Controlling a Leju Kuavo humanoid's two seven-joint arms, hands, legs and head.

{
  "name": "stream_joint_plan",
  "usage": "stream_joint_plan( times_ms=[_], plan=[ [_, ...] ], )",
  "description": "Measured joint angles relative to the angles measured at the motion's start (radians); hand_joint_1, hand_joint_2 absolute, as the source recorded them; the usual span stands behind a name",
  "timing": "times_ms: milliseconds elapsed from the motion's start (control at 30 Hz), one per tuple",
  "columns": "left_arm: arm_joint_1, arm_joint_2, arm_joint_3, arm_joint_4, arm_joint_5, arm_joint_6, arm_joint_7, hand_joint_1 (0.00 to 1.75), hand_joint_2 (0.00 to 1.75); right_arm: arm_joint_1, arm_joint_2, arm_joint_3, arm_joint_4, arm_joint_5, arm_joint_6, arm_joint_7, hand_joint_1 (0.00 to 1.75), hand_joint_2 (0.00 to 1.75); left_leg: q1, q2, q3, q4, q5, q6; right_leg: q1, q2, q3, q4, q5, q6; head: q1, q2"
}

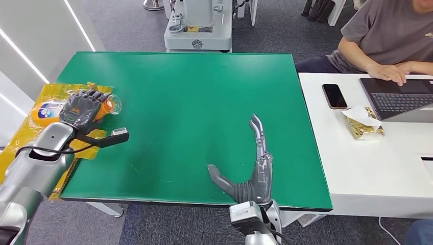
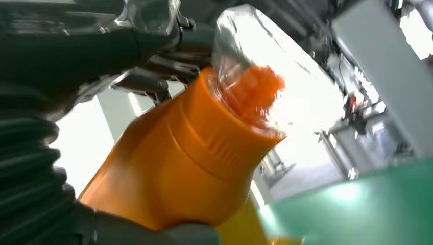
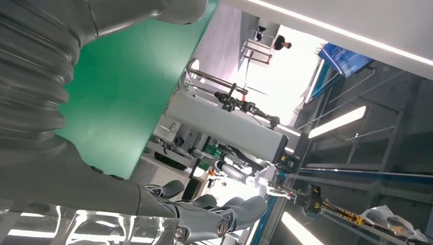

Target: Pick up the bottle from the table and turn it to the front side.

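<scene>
Sitting at the white desk [image 1: 367, 168] off to the right, a person [image 1: 388, 38] has a hand on a laptop [image 1: 398, 97], with a phone [image 1: 334, 96] and a crinkled gold packet [image 1: 363, 123] beside it. A grey machine [image 1: 198, 25] stands just past the far edge of the green table [image 1: 194, 102]. A box wrapped in yellow tape stands at the table's left edge.

Over that box, the left hand [image 1: 81, 109] grips the orange bottle [image 1: 51, 109], which lies on its side with its clear cap [image 1: 115, 103] pointing toward the middle of the table. The fingers are wrapped over the bottle's body, the wrist camera's mount jutting out below toward the centre. From the wrist camera the bottle [image 2: 189, 158] sits clamped between dark fingers [image 2: 153, 76] and the thick thumb [image 2: 168, 236], and the orange neck shows through the cap [image 2: 255, 76].

The right hand [image 1: 253, 173] rests over the near edge of the table, holding nothing: fingers straight and together, pointing away from the robot, thumb splayed left. It's well apart from the bottle.
</scene>
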Motion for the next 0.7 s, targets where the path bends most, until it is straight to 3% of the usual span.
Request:
stream_joint_plan(
  times_ms=[700],
  plan=[
    [0.034,-0.003,0.000,0.148,0.018,-0.002,0.017,1.75,1.75,0.003,-0.002,0.000,-0.006,0.001,0.001,0.019,0.00,1.75,0.000,0.000,0.000,0.000,0.000,0.000,0.000,0.000,0.000,0.000,0.000,0.000,0.000,0.000]
  ],
)
